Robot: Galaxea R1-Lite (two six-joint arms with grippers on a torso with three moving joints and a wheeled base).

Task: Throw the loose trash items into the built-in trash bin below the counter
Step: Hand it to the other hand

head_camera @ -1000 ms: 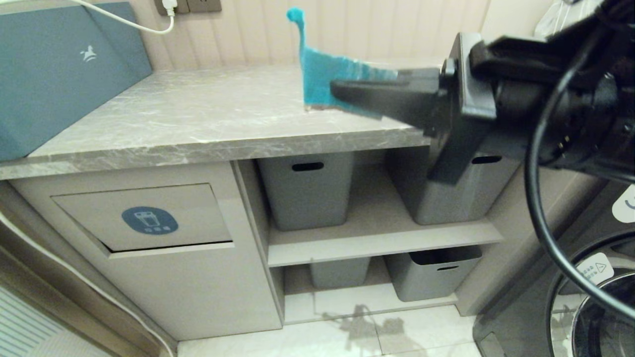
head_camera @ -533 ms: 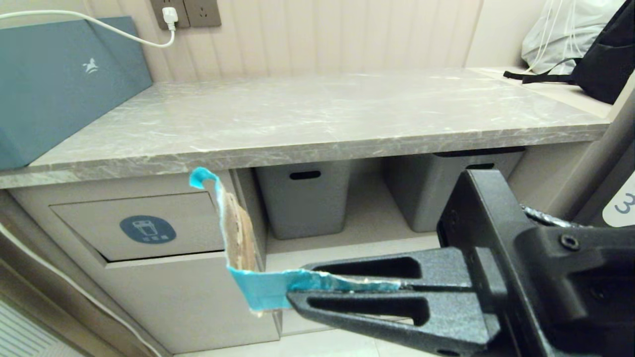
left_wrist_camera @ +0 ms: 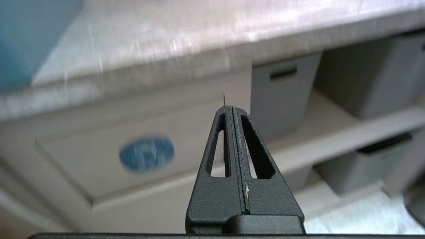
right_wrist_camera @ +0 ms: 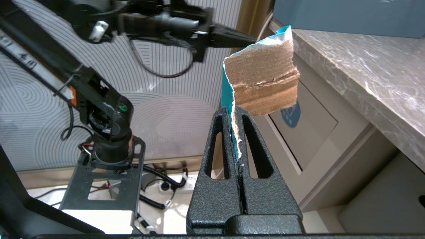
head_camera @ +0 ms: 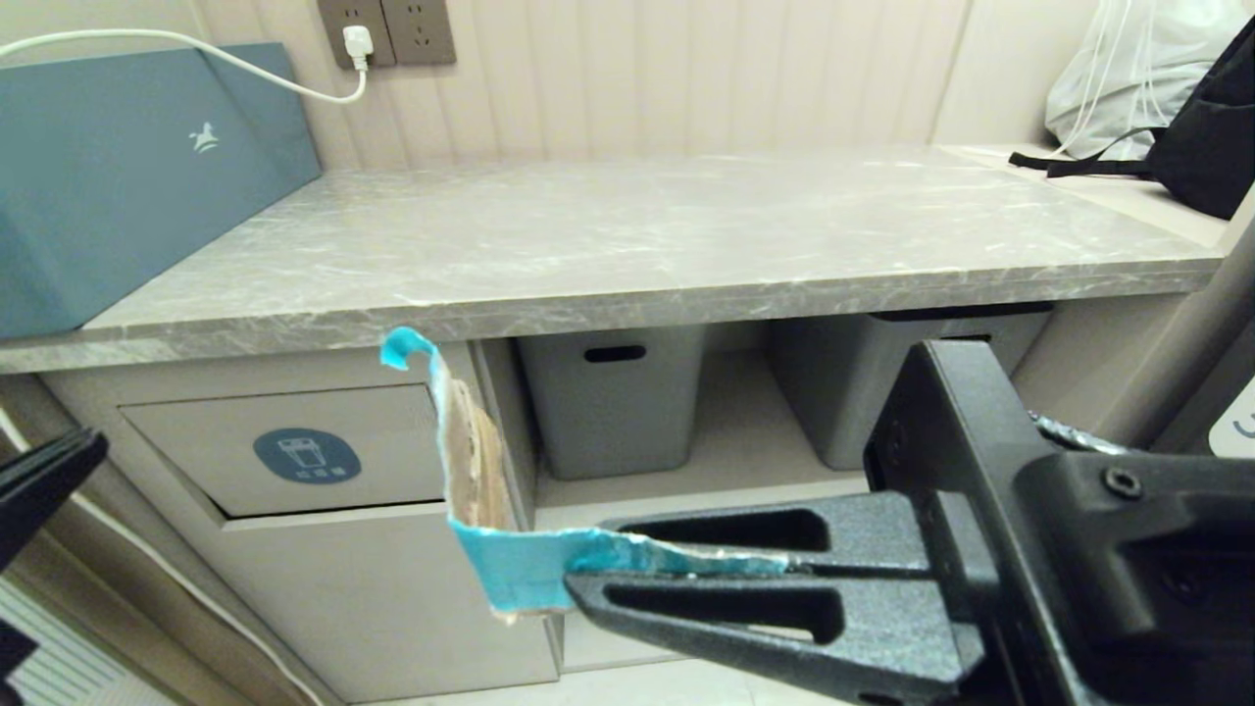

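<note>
- Left gripper (head_camera: 49, 471) is seen at the far left edge of the head view, below the counter's level, as a dark pointed tip; in the left wrist view its fingers (left_wrist_camera: 232, 139) are pressed flat together with nothing between them, pointed toward the cabinet front.
- At the upper left of the head view a blue-grey box (head_camera: 127, 167) is set on the counter (head_camera: 627, 245), with a white cable (head_camera: 196, 49) run over it to a wall socket (head_camera: 387, 29).
- Lower left of centre, the built-in trash bin (head_camera: 294, 549) is found under the counter; its flap (head_camera: 392, 431) carries the round blue sticker (head_camera: 306, 455).
- Just right of the flap, a turquoise-faced cardboard scrap (head_camera: 510, 564) is held in the air below the counter edge and in front of the cabinet; its brown corrugated side (right_wrist_camera: 262, 83) is shown in the right wrist view.
- Right gripper (head_camera: 627, 579) fills the lower right of the head view, its fingers clamped on the scrap's lower edge.
- Behind it, grey plastic bins (head_camera: 613, 392) are seen on an open shelf (head_camera: 706, 480).
- At the upper right, a black bag (head_camera: 1201, 147) and a pale sack (head_camera: 1118, 78) are seen.
</note>
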